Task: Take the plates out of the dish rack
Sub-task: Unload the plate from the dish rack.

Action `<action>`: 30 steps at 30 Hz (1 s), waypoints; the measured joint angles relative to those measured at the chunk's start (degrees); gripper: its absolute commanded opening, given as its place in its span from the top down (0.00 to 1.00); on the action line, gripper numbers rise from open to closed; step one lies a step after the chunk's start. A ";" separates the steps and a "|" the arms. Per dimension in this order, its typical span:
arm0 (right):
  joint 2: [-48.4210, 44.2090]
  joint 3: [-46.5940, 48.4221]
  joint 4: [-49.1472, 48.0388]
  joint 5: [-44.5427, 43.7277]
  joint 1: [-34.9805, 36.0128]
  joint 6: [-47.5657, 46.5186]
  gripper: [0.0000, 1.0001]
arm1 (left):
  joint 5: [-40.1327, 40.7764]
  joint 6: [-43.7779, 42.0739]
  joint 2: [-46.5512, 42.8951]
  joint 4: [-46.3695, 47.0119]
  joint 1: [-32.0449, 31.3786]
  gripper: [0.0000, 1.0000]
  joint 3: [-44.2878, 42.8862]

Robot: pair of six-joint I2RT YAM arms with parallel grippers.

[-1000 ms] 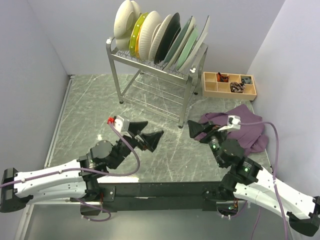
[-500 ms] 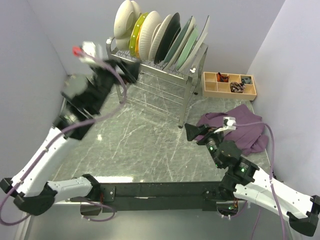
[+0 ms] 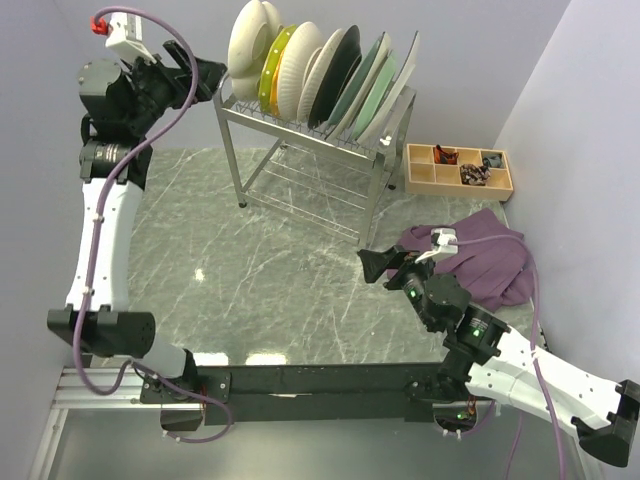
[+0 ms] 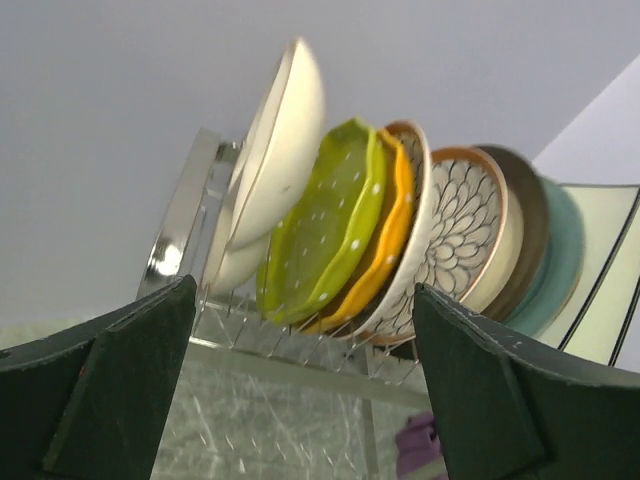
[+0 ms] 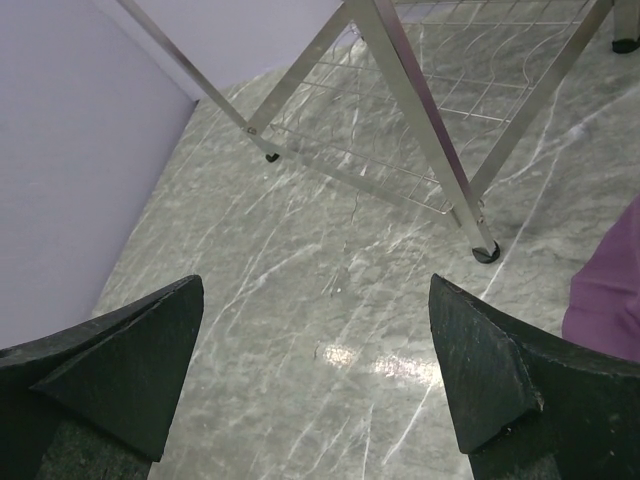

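Left gripper point(image 3: 207, 74) high at upper left, just beside plates point(image 3: 318, 62) in dish rack point(image 3: 380, 190).
Both sets of jaws apart; right gripper point(image 3: 374, 264) low, right of centre.

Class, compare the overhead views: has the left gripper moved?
Yes. The left gripper went from low in front of the dish rack up to its left end, beside the plates.
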State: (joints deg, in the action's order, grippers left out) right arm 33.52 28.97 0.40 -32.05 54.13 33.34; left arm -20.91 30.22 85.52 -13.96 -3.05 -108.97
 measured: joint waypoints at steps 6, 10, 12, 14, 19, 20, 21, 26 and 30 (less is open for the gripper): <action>0.92 0.04 0.04 0.46 0.00 -0.02 0.02 | -10.93 1.05 3.39 4.24 3.65 0.28 -0.28; 2.14 0.68 0.26 0.81 0.00 -0.02 0.02 | -14.91 3.28 10.14 6.03 6.05 0.30 -10.45; 2.78 1.05 0.22 1.05 0.00 -0.04 0.02 | -15.89 5.09 14.78 6.25 7.28 0.25 -16.52; 3.08 1.16 0.22 1.11 0.00 -0.17 0.02 | -17.20 7.06 19.61 6.64 8.39 0.19 -21.77; 4.13 1.88 0.33 1.11 0.00 -0.28 0.02 | -20.39 9.68 22.82 11.41 9.25 0.27 -18.14; 4.35 1.99 0.26 1.14 0.00 -0.37 0.02 | -21.42 9.92 22.82 13.05 9.25 0.27 -16.31; 4.55 2.08 0.26 1.16 0.00 -0.42 0.02 | -22.58 10.45 22.88 14.62 9.22 0.27 -14.86; 6.93 2.93 0.68 1.44 0.00 -0.68 0.02 | -28.92 14.49 24.83 24.26 9.16 0.37 -13.46; 8.66 3.50 1.49 1.53 0.00 -1.05 0.02 | -31.80 17.59 26.01 31.56 8.94 0.38 -13.38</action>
State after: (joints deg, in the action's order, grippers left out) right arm 42.17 32.47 1.89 -30.52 54.13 32.29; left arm -52.71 47.81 111.53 17.61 5.89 -122.34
